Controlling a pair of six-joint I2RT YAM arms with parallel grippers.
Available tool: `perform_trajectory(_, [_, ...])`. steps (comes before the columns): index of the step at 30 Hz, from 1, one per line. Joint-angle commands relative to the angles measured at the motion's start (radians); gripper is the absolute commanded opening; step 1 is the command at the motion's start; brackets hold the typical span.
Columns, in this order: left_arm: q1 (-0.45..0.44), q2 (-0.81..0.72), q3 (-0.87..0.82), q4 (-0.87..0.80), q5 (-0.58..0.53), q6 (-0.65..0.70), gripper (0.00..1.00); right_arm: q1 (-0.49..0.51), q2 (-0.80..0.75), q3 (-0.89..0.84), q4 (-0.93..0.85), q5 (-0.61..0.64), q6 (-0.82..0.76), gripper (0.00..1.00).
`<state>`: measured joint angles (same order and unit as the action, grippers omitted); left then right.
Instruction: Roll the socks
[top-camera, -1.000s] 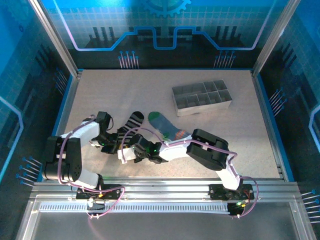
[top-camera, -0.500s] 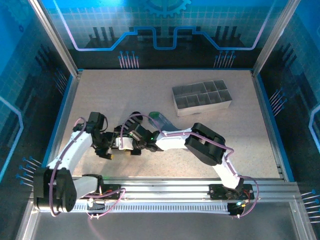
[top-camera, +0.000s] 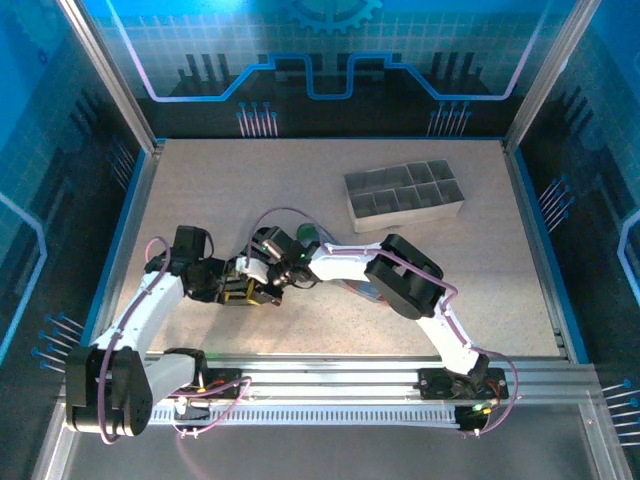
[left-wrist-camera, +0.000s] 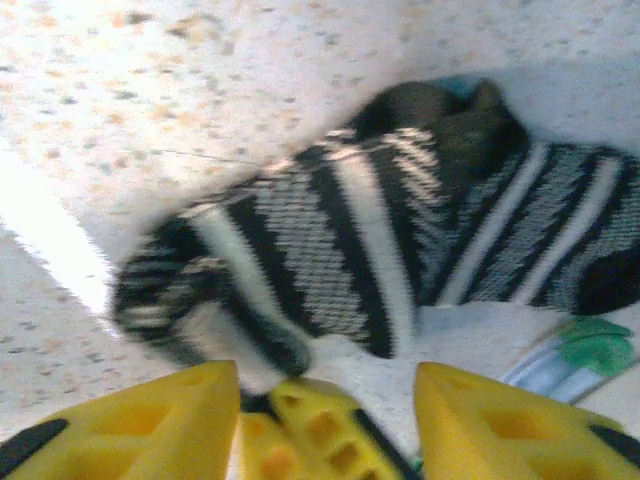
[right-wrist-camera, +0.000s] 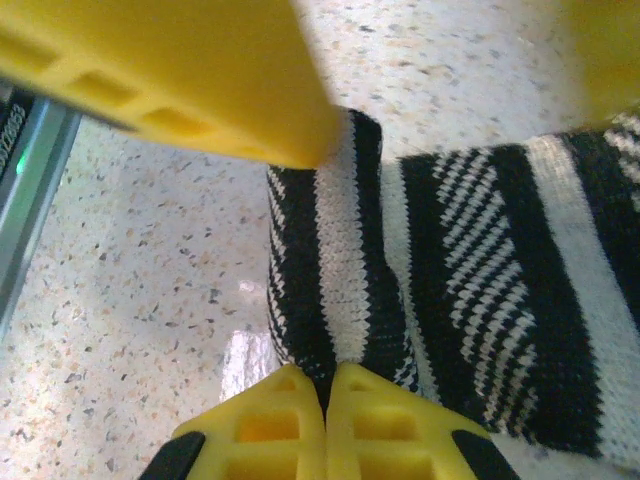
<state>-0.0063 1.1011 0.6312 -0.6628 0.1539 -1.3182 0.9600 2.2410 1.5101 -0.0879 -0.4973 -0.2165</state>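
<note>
The black sock with white stripes lies bunched on the table, part folded over. My right gripper is shut on the folded edge of this sock, its fingertips pressed together on the fabric. My left gripper is open and straddles the right gripper's yellow fingertips, just short of the sock. From above, the left gripper and right gripper meet left of centre and cover that sock. The blue-grey sock shows its green cuff; the right arm hides its body.
A grey divided tray stands at the back right, well away from both grippers. The left gripper's yellow finger hangs close above the sock in the right wrist view. The table's near edge rail runs below the arms.
The right gripper has turned and closed on the black sock's edge, folding it over. The left gripper opened, drew left, and now sits around the right gripper's fingers.
</note>
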Motion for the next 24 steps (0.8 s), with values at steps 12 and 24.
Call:
perform_trajectory(12, [-0.012, -0.060, -0.110, 0.025, 0.044, 0.008, 0.59, -0.050, 0.080, 0.039, -0.157, -0.025, 0.213, 0.00])
perform_trajectory(24, [-0.014, 0.047, -0.181, 0.193, 0.025, 0.022, 0.54, -0.060, 0.129, 0.090, -0.192, -0.058, 0.255, 0.00])
